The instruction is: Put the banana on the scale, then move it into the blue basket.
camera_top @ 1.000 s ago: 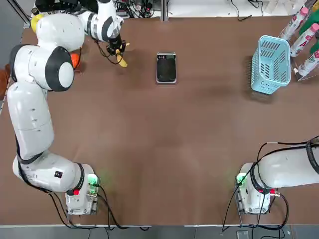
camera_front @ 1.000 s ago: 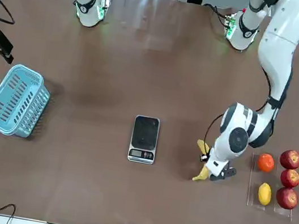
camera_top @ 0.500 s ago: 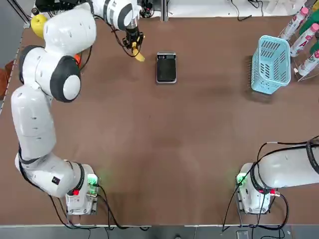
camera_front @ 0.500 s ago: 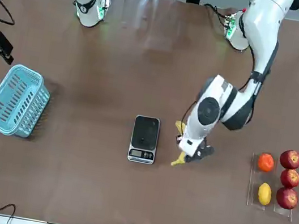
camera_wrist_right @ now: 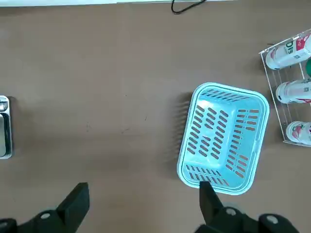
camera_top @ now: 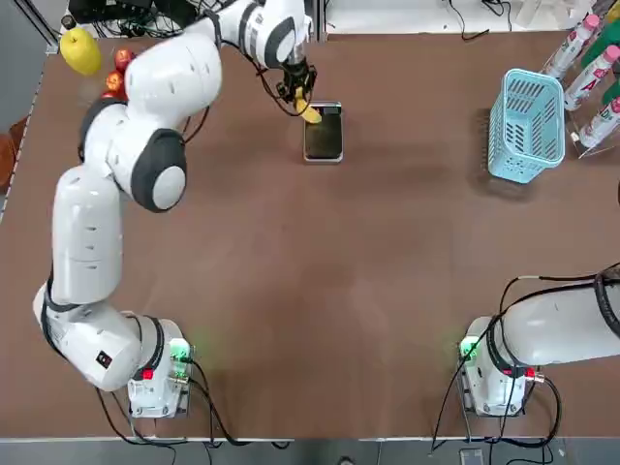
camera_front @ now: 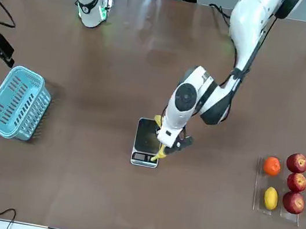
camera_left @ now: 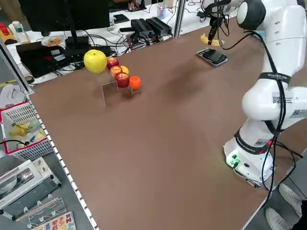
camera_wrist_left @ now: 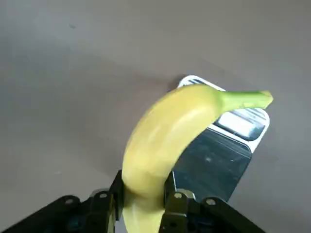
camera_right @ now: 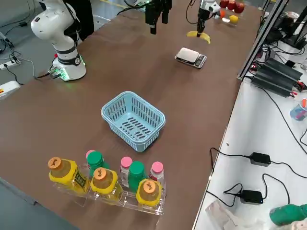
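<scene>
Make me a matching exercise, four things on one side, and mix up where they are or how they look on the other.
Things:
1. Banana
2. Scale
3. Basket
4. Right gripper

Places and states:
A. Light blue, next to the bottles
B. Open and empty, at the robot's right
C. Held by the left gripper, near the scale
D. Flat on the table, black-topped

Pairs: 1-C, 2-D, 3-A, 4-B

The banana (camera_wrist_left: 163,141) between the left end effector's (camera_wrist_left: 143,201) fingers has smooth, softly shining skin. Beyond it, the scale (camera_wrist_left: 214,155) shows a glossy dark plate. Below the right end effector (camera_wrist_right: 145,206), the slatted basket (camera_wrist_right: 223,138) is smooth plastic; the brown table (camera_wrist_right: 112,111) carries a dull sheen.
</scene>
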{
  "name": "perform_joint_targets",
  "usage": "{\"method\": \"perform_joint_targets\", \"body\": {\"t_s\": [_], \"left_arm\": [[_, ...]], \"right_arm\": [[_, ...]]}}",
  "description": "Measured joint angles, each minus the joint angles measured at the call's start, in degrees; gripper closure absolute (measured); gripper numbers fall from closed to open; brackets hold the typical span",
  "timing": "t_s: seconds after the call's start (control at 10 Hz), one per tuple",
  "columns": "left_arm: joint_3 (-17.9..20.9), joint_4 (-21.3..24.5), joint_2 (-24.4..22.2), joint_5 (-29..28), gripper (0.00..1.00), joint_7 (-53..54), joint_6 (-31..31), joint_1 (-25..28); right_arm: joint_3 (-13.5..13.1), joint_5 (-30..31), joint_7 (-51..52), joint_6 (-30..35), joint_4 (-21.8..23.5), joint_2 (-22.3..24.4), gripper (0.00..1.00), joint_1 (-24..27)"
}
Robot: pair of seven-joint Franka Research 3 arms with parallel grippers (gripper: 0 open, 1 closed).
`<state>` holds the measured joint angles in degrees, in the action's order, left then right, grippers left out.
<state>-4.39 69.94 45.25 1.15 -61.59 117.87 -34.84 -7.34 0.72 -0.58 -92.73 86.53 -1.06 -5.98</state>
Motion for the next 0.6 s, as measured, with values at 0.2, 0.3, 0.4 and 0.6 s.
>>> {"method": "perform_joint_targets", "body": {"t_s": [0.2, 0.3, 0.4, 0.6], "left_arm": [[0.0, -2.7, 4.1, 2.1, 0.64, -2.7, 3.7, -1.7], [-0.1, -2.9, 5.1, 2.9, 0.63, -3.1, 3.9, -2.0], [-0.1, -3.0, 5.8, 3.1, 0.63, -3.9, 3.9, -2.2], [-0.1, -3.1, 6.5, 4.4, 0.62, -5.0, 4.0, -2.2]], "right_arm": [[0.0, 0.0, 0.0, -0.1, 0.0, -0.2, 0.00, 0.0], [0.0, 0.0, 0.0, -0.1, 0.0, -0.2, 0.00, 0.0], [0.0, 0.0, 0.0, -0.1, 0.0, -0.3, 0.00, 0.0], [0.0, 0.0, 0.3, -0.2, 0.0, -0.3, 0.00, 0.0]]}}
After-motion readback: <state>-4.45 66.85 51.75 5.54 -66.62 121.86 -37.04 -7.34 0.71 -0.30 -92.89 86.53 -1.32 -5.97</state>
